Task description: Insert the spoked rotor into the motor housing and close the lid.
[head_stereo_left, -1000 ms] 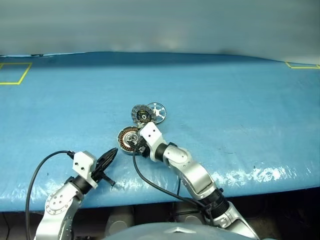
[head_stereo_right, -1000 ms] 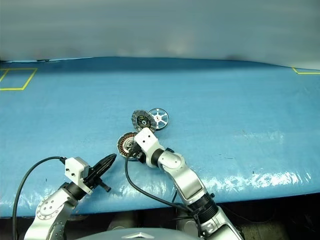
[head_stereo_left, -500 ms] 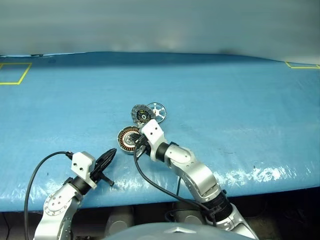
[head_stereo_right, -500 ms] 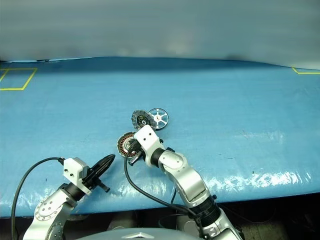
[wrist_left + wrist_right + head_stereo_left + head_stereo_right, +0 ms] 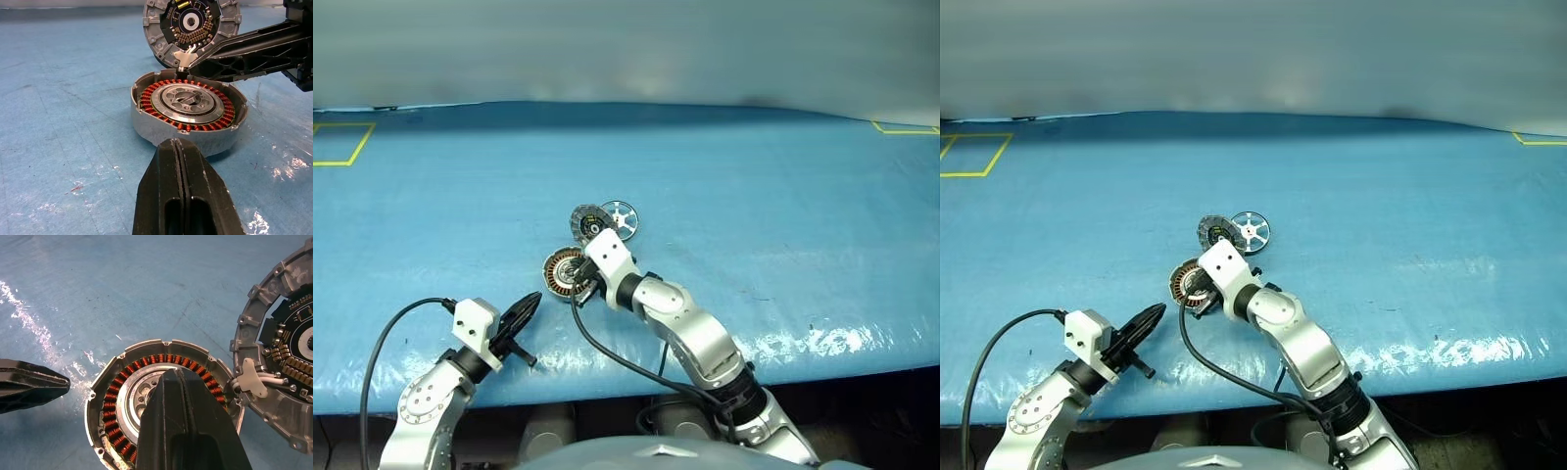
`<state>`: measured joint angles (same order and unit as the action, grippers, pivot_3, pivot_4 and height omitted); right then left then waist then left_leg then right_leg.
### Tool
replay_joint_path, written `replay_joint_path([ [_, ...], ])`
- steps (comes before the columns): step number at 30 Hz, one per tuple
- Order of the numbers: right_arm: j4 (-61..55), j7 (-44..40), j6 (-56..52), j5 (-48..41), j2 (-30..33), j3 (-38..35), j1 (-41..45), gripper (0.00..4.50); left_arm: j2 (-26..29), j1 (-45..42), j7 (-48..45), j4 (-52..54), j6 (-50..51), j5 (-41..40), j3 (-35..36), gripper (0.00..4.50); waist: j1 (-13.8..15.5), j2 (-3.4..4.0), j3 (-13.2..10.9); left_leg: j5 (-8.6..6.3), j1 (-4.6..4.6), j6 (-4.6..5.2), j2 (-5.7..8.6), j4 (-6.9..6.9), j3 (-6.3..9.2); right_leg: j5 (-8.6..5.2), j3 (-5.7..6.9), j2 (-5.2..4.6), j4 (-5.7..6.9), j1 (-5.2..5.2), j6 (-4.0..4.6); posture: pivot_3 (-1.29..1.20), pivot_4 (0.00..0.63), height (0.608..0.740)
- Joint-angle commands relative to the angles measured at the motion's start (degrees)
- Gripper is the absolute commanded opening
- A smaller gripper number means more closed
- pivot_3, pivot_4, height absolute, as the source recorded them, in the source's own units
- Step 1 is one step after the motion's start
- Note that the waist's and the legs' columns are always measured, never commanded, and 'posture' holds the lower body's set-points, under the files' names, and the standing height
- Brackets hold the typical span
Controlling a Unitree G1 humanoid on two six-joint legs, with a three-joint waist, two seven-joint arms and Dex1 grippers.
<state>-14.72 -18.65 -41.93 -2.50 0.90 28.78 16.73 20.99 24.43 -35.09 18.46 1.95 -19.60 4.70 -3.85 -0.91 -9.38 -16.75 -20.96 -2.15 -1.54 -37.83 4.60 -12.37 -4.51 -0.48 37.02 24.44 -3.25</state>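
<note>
rotor: your spoked rotor (image 5: pixel 620 218) is lying flat on the blue tabletop (image 5: pixel 783 206), roughly mid-tabletop, just past the lid on the far side and well back from the near edge. Nothing is holding it.

housing: the motor housing (image 5: pixel 188 116) sits open toward the near edge, copper winding ring and silver centre showing, no rotor in it yet.

lid: the lid (image 5: pixel 191 27) stands swung up at the housing's far rim, dark inner face toward you, still joined by its wires.

right tool: your right tool (image 5: pixel 183 416) hangs right over the housing's centre with its fingers pressed together, nothing between them.

left tool: your left tool (image 5: pixel 178 191) is closed too, empty, just short of the housing's near wall.

handling: I'd guess the rotor is light, stiff metal and pretty slick, and being flat on the sheet it'll be awkward to get under.

where to grab: pinch the rim, or one finger through a gap between spokes. Open up first, obviously.

watch out: it could skate on the plastic sheet or drop in crooked over the centre.
</note>
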Motion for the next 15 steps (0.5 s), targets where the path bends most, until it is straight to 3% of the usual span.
replay_joint_path([
  [1, -0.16, 0.38, -0.51, 0.35, -1.05, 0.55, 1.23, 0.02, 0.39, 0.32, -0.1, 3.1, -0.26, -0.91, 0.67, 0.0, 0.02, 0.0, 0.0, 0.0, 0.0, 0.0, 0.0, 0.0, 0.01, 0.0, 0.01, 0.0, 0.0, 0.0, 0.0, 0.0, 0.15, 0.74],
  [15, -2.23, -1.79, -4.68, -0.45, 1.14, 2.59, -0.04, 0.02, 0.62, 0.29, 0.17, 2.55, -0.72, -0.36, 0.88, 0.0, 0.03, 0.0, 0.0, 0.0, 0.0, 0.0, 0.0, 0.0, 0.0, 0.01, 0.0, -0.01, 0.0, 0.0, 0.0, 0.0, 0.15, 0.74],
])
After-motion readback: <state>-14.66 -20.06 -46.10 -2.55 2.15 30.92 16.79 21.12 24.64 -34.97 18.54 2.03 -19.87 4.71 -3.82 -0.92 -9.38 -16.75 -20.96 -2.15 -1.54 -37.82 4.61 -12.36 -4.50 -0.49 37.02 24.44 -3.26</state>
